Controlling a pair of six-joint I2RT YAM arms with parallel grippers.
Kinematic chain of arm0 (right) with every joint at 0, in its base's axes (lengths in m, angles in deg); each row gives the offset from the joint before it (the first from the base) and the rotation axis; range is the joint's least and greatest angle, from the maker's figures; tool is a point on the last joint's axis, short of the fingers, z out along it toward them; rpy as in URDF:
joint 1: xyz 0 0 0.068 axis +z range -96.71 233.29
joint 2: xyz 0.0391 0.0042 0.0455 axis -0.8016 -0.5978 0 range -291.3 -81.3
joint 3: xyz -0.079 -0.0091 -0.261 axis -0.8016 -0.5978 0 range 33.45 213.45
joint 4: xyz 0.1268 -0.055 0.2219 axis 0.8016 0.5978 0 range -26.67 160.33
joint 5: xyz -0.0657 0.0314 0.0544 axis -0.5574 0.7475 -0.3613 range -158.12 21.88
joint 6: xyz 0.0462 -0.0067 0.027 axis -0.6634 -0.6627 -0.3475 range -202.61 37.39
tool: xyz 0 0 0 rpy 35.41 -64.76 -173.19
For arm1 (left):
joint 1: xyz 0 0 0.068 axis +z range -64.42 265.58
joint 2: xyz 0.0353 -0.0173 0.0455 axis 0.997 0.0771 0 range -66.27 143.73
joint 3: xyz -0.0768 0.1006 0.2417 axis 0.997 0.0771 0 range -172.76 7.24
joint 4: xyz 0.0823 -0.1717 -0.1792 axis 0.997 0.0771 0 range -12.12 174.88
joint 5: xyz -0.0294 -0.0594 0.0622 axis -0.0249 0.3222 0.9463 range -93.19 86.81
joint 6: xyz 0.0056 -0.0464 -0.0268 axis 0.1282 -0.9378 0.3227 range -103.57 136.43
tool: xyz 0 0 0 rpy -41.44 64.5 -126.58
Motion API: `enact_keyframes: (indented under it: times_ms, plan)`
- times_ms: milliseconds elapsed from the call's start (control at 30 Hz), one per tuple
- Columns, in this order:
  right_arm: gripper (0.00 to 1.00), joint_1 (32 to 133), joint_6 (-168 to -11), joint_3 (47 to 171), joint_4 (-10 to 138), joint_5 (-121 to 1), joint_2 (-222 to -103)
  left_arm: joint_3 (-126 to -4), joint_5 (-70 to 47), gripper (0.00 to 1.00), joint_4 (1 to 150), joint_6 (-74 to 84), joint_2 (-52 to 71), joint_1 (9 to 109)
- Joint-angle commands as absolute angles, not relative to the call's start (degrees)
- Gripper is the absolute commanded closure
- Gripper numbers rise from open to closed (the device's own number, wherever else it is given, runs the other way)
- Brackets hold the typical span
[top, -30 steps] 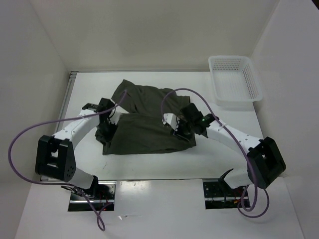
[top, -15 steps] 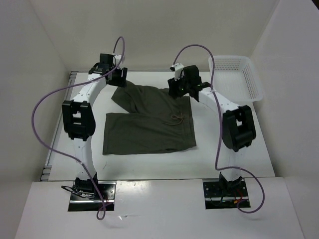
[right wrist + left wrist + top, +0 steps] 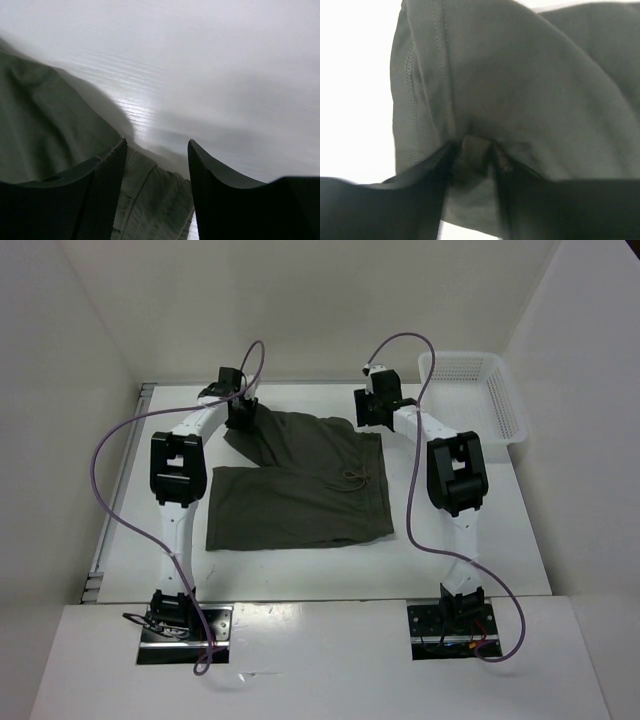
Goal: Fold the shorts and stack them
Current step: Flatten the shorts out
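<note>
White surface (image 3: 300,570) | left claw (image 3: 475,149) pinches shorts (image 3: 300,490) edge | right claw (image 3: 157,145) gapes over far corner, gripping nothing | we risk a lopsided fold if one side lifts alone

1 pr shorts (image 3: 300,502), 1 basket (image 3: 511,412), 2 arms (image 3: 175,472) (image 3: 455,476), 2 cables (image 3: 100,455) (image 3: 412,502).

Bright even overhead light, left wrist view blown white at 9 o'clock, right wrist view hazy, shorts (image 3: 45,130) blurred, table (image 3: 142,117) glare at centre
</note>
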State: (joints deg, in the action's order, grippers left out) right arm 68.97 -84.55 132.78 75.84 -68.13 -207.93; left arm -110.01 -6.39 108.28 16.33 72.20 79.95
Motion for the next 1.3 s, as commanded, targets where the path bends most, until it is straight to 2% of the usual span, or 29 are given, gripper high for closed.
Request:
enact_keyframes:
  times_ms: [0, 33, 67, 100, 167, 267, 300, 333, 367, 567, 600, 700, 800, 833, 967, 1067, 1267]
  plan:
    - [0.42, 68.58, -86.48, 135.06, 74.23, -71.19, -208.83, -107.73, -6.0, 0.6, 109.09, 16.43, 72.16, 80.31]
    - [0.42, 68.58, -86.48, 134.19, 74.23, -71.19, -208.83, -106.76, -6.0, 0.68, 109.61, 16.43, 71.55, 80.31]
    - [0.42, 68.58, -87.0, 134.18, 74.23, -71.19, -209.36, -104.31, -5.48, 0.81, 109.61, 16.43, 69.63, 80.31]
    - [0.42, 68.58, -87.01, 133.31, 74.84, -70.58, -209.36, -103.16, -5.47, 0.86, 109.61, 16.43, 68.3, 80.31]
    - [0.42, 68.58, -87.01, 134.34, 74.84, -70.06, -209.89, -100.79, -4.86, 0.91, 108.56, 16.43, 64.09, 80.92]
    - [0.49, 68.58, -87.01, 136.98, 76.86, -70.66, -212.43, -96.3, -2.84, 0.91, 108.04, 16.43, 58.2, 80.92]
    - [0.53, 68.58, -87.01, 137.51, 76.87, -71.19, -212.44, -94.9, -2.14, 0.9, 108.03, 16.43, 56.7, 80.92]
    - [0.53, 68.58, -87.01, 137.52, 77.56, -71.19, -213.22, -91.58, -0.56, 0.71, 107.51, 16.43, 53.82, 80.92]
    - [0.53, 68.58, -87.01, 138.21, 77.57, -71.19, -213.23, -89.55, 0.06, 0.68, 107.5, 16.43, 52.31, 81.44]
    - [0.52, 69.1, -86.39, 138.22, 77.57, -71.98, -213.23, -74.44, 1.74, 0.61, 110.04, 16.43, 43.95, 81.45]
    - [0.5, 69.11, -85.7, 138.22, 77.57, -71.98, -213.23, -73.19, 1.21, 0.58, 111.01, 16.43, 43.07, 81.45]
    - [0.47, 69.11, -85.16, 138.22, 77.57, -70.85, -213.76, -72.39, 0.68, 0.58, 112.08, 16.43, 41.93, 81.45]
    - [0.43, 69.11, -85.16, 138.22, 77.57, -70.84, -213.76, -80.61, -1.33, 0.45, 108.91, 16.43, 45.5, 84.25]
    - [0.42, 69.11, -85.16, 138.74, 77.57, -69.71, -213.76, -90.74, -2.65, 0.4, 108.91, 16.43, 47.79, 84.96]
    - [0.4, 69.11, -85.16, 140.94, 77.57, -66.89, -214.46, -113.96, -8.54, 0.34, 111.09, 16.43, 62.97, 86.63]
    - [0.39, 69.11, -85.16, 141.65, 78.1, -65.57, -215.69, -123.6, -9.6, 0.29, 113.22, 16.43, 70.81, 85.94]
    - [0.37, 68.58, -89.37, 141.82, 79.93, -64.07, -216.22, -123.63, -10.3, 0.25, 113.22, 16.43, 76.28, 84.79]
